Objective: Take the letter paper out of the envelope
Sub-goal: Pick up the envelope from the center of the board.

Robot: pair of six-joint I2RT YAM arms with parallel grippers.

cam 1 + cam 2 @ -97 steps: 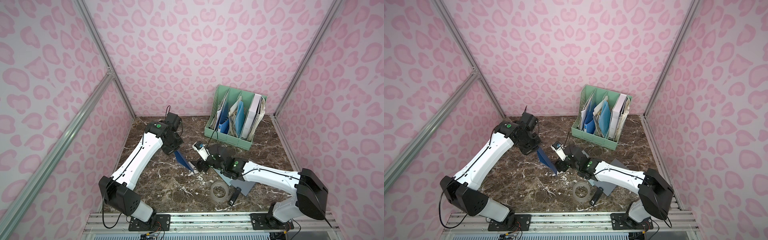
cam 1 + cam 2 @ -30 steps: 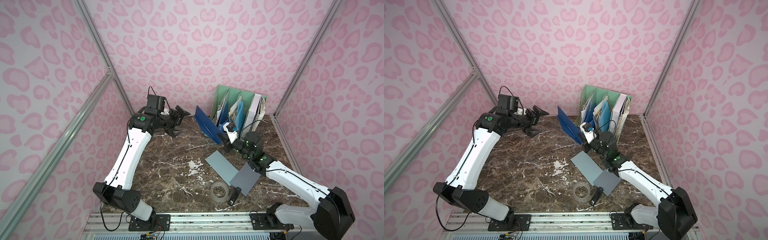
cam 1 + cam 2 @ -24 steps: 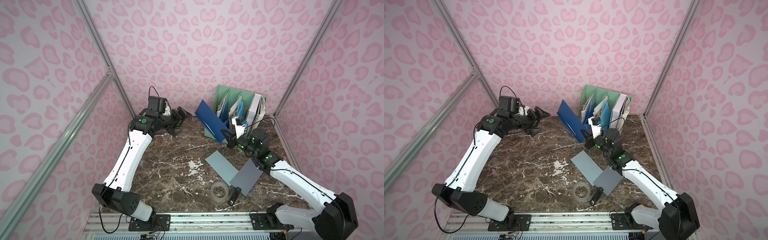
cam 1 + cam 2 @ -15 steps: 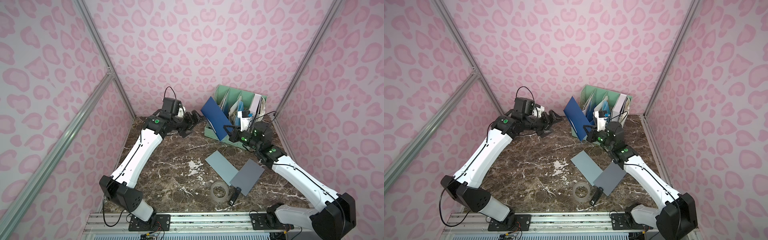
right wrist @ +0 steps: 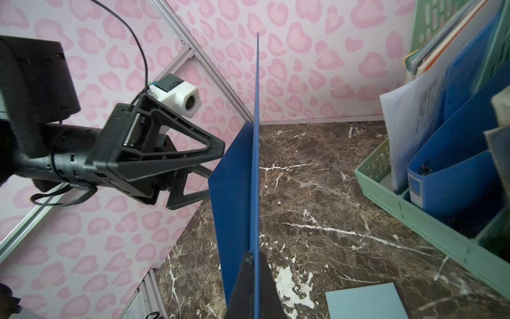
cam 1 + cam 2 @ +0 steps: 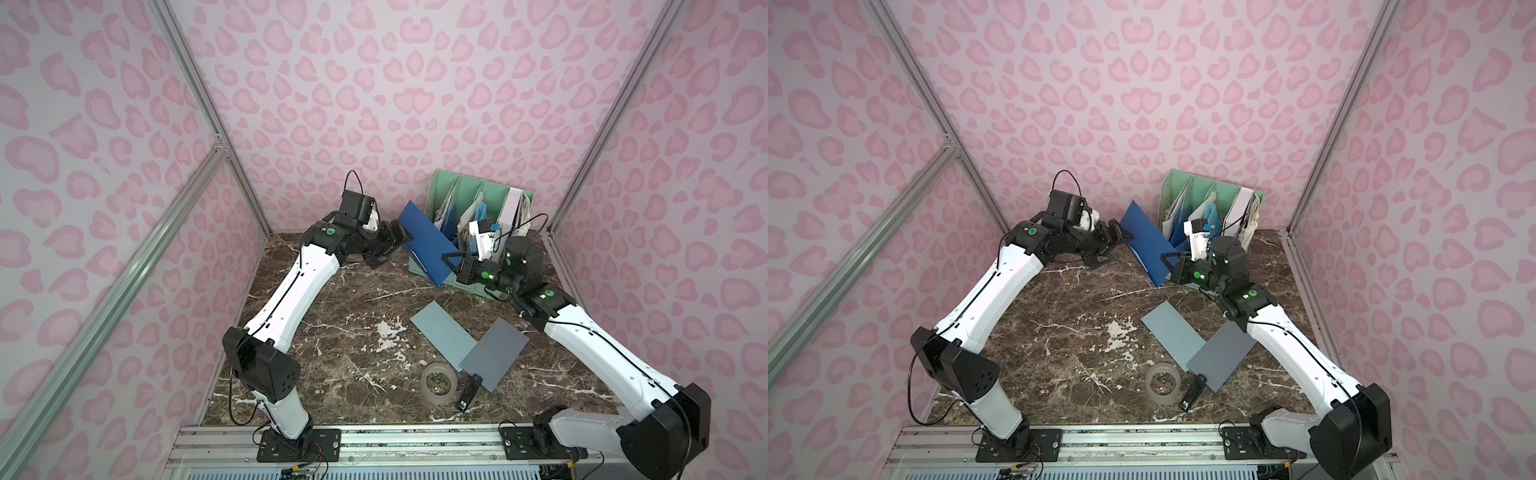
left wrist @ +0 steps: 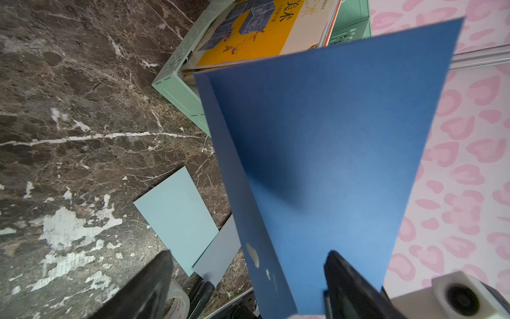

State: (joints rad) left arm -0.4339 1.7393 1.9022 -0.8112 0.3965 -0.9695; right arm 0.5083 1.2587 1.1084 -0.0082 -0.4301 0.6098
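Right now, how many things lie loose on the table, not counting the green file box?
Flat grey paper sheets: 2
Clear round tape roll: 1
Small black bar-shaped tool: 1
Total: 4

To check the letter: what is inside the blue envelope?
A thin white strip of paper shows at the edge of the blue envelope; its walls cover the rest. The right hand is shut on it.

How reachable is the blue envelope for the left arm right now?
Likely yes: the left gripper is open, jaws straddling the blue envelope at its free edge, with nothing else between them. The right gripper, shut on the opposite end, holds it up.
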